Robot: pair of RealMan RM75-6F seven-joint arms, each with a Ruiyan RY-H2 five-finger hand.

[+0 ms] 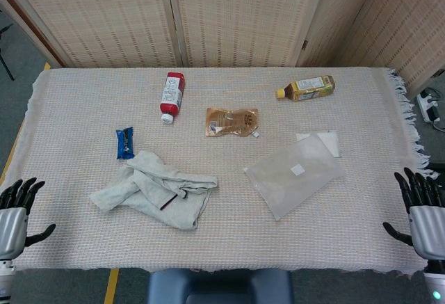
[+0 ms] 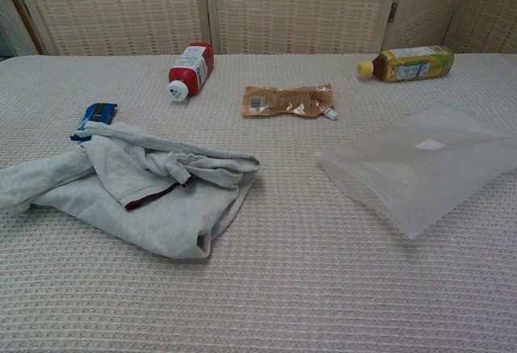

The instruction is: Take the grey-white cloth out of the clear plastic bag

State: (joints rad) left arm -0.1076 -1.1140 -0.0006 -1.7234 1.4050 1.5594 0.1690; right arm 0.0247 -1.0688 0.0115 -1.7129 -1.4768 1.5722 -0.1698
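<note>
The grey-white cloth [image 1: 156, 189] lies crumpled on the table left of centre, also seen in the chest view as the cloth [image 2: 133, 187]. The clear plastic bag [image 1: 294, 174] lies flat and apart from it on the right; the chest view shows the bag [image 2: 424, 165] with a small white label. My left hand [image 1: 14, 210] hangs at the front left corner, above the table top, fingers spread and holding nothing. My right hand [image 1: 425, 211] hangs at the front right corner, fingers spread and holding nothing. Neither hand shows in the chest view.
A red-and-white bottle [image 1: 171, 96] lies at the back left, a yellow-green drink bottle [image 1: 306, 88] at the back right. A brown pouch [image 1: 231, 121] lies mid-table. A blue snack bar [image 1: 125, 142] sits beside the cloth. A white paper [image 1: 327, 140] peeks from behind the bag.
</note>
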